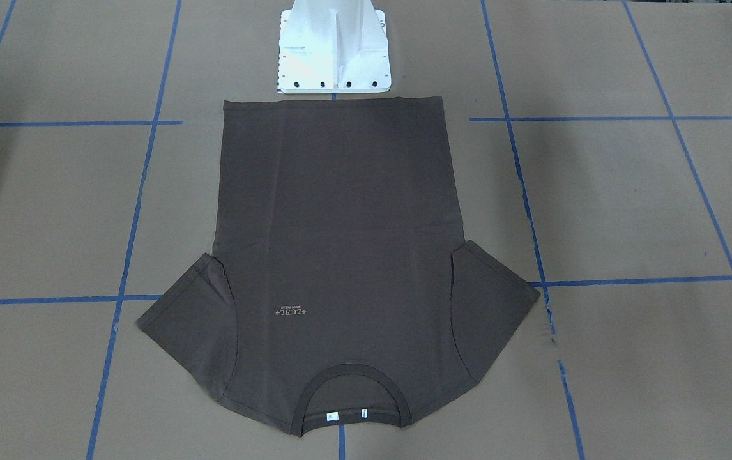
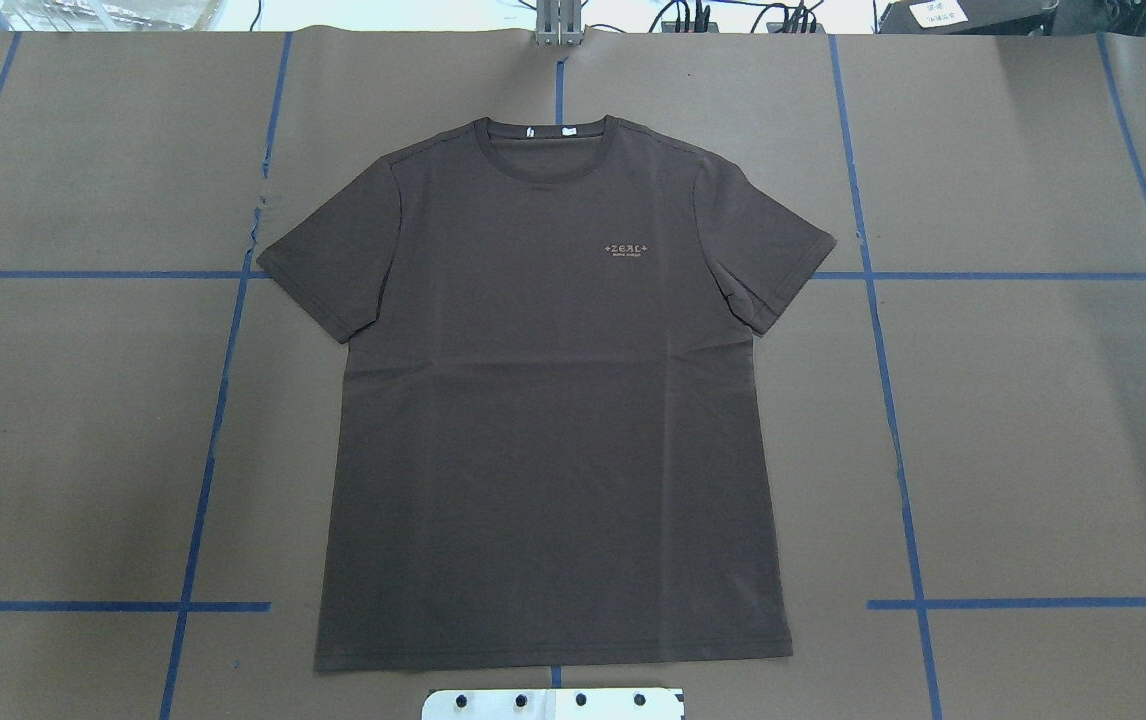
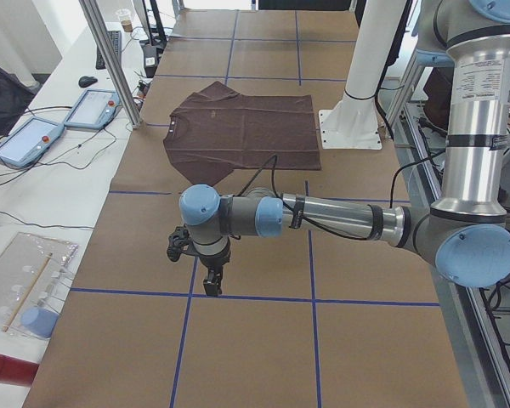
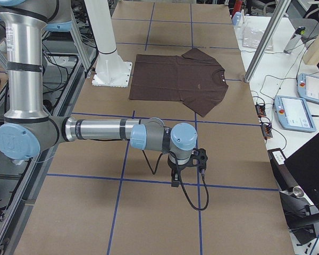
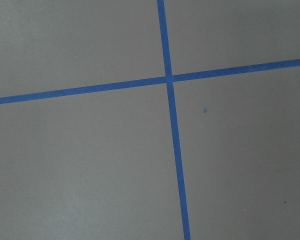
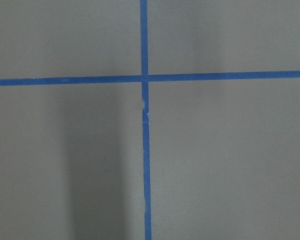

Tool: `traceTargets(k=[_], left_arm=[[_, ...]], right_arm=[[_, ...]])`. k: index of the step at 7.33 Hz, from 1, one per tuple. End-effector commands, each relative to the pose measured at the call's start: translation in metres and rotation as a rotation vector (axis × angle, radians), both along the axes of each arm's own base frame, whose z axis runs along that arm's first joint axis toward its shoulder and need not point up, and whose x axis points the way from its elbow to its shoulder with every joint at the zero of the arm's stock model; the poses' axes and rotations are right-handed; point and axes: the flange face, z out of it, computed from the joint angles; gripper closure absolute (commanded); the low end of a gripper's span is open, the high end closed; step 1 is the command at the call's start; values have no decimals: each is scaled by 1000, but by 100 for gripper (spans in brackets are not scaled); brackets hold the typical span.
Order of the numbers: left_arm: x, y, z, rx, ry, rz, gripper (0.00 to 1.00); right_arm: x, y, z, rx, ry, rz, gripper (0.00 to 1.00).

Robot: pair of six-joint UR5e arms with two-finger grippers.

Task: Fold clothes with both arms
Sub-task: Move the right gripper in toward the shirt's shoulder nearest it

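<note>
The dark brown T-shirt (image 2: 553, 400) lies flat and spread out on the brown table, collar at the far side from the robot, hem near the base. It also shows in the front-facing view (image 1: 334, 243). Neither arm shows in the overhead or front-facing views. My left gripper (image 3: 212, 287) shows only in the exterior left view, pointing down over bare table well away from the shirt. My right gripper (image 4: 175, 181) shows only in the exterior right view, likewise far from the shirt. I cannot tell whether either is open or shut. Both wrist views show only paper and tape.
The white pedestal base (image 1: 334, 48) stands just behind the shirt's hem. Blue tape lines (image 2: 888, 400) grid the brown paper. Side tables hold teach pendants (image 3: 30, 140) (image 4: 295, 111) and cables. A metal post (image 3: 110, 64) stands at the table's far edge.
</note>
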Motion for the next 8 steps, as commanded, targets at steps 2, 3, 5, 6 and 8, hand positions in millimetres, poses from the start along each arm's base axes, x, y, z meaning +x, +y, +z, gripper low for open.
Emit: traceTargets(k=[2, 3, 5, 6, 8], left_arm=[[0, -3, -4, 18, 2, 2, 0], [1, -10, -15, 81, 16, 3, 0], [2, -31, -40, 203, 21, 0, 0], [5, -43, -64, 345, 28, 4, 0], [14, -47, -83, 462, 40, 17, 0]], right_arm=[[0, -7, -10, 19, -2, 2, 0], [-1, -11, -15, 36, -3, -3, 0], [-20, -52, -69, 148, -27, -36, 0], [-42, -70, -86, 202, -28, -82, 0], [-102, -100, -97, 241, -106, -172, 0]])
